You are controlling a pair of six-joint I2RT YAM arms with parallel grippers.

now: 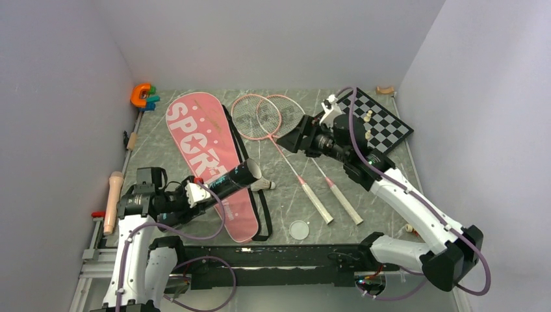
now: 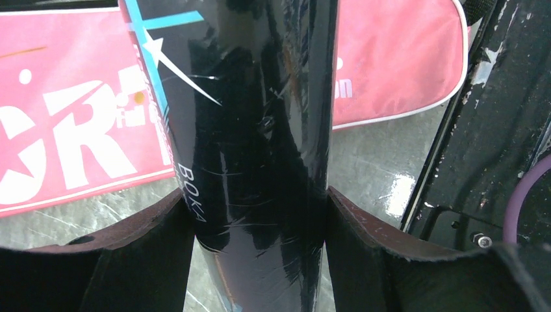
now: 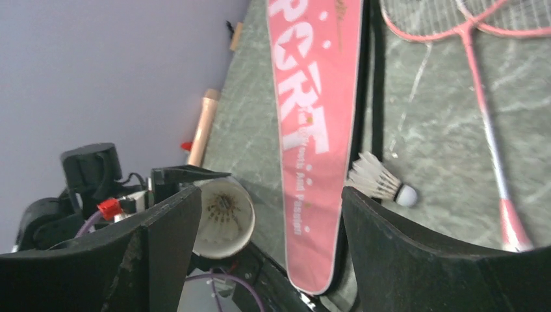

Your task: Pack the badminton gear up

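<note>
My left gripper (image 1: 197, 194) is shut on the long dark tube (image 1: 230, 180) and holds it tilted over the pink "SPORT" bag (image 1: 201, 140). In the left wrist view the tube (image 2: 253, 130) fills the gap between the fingers (image 2: 149, 253). Its open end (image 3: 224, 221) faces the right wrist camera, with white feathers inside. One white shuttlecock (image 1: 263, 186) lies on the table just past the tube's mouth and also shows in the right wrist view (image 3: 380, 182). Two pink rackets (image 1: 263, 117) lie crossed right of the bag. My right gripper (image 1: 292, 140) is open and empty above their shafts.
A chessboard (image 1: 383, 123) with pale pieces lies at the back right. An orange C-shaped toy (image 1: 140, 95) sits at the back left. A tan wooden stick (image 1: 114, 200) lies by the left wall. A clear round lid (image 1: 299, 229) lies near the front edge.
</note>
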